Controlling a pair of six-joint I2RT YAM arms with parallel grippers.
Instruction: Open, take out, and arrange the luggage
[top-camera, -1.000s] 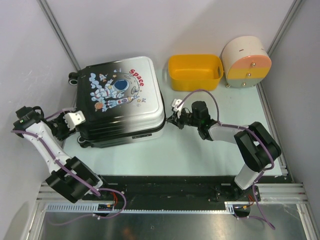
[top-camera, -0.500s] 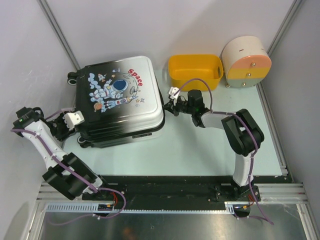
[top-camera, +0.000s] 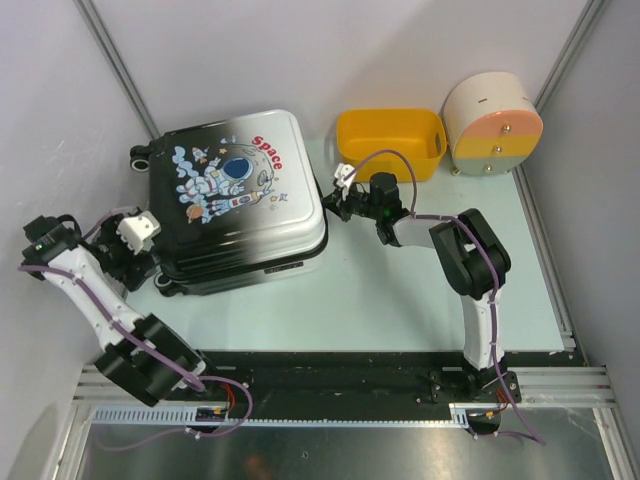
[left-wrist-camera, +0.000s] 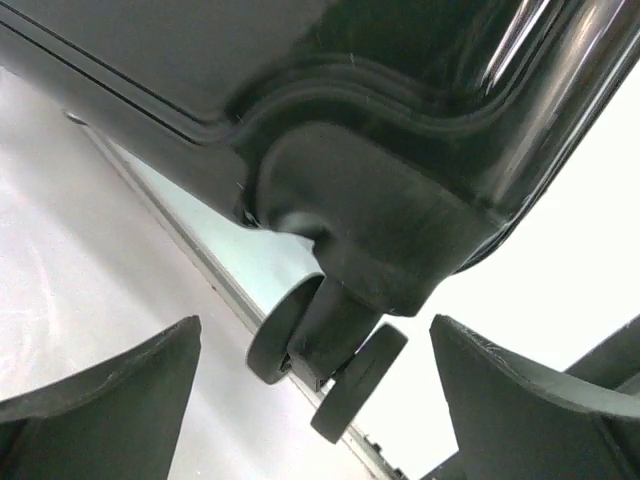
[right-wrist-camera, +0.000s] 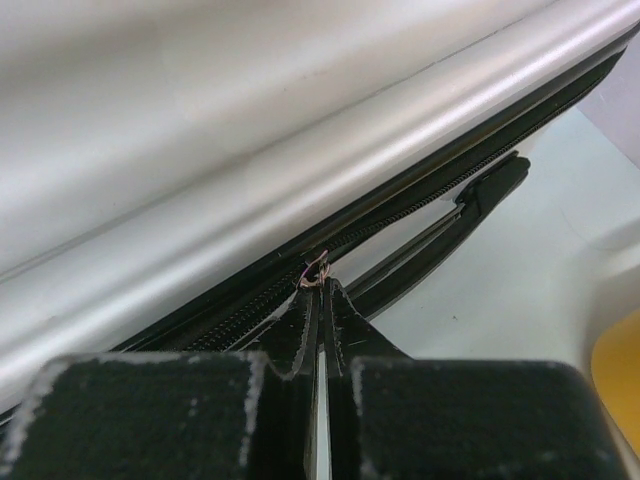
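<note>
The luggage (top-camera: 235, 200) lies flat at the back left, astronaut "Space" print up, its lid down. My left gripper (top-camera: 140, 258) stands open at its near left corner. In the left wrist view the left gripper (left-wrist-camera: 315, 340) has a black double wheel (left-wrist-camera: 330, 365) between its spread fingers, not touching them, under the dark shell (left-wrist-camera: 350, 120). My right gripper (top-camera: 332, 205) is at the case's right side. There the right gripper (right-wrist-camera: 320, 290) is shut on the small zipper pull (right-wrist-camera: 316, 270) on the black zipper track (right-wrist-camera: 420, 200) below the silver shell (right-wrist-camera: 250, 150).
A yellow plastic basket (top-camera: 390, 142) stands just behind the right gripper. A round cream-and-orange drawer box (top-camera: 492, 125) sits at the back right. White walls close in on the left, back and right.
My left gripper has opened. The right gripper has moved farther back along the case's right side, still shut. The case has shifted slightly.
</note>
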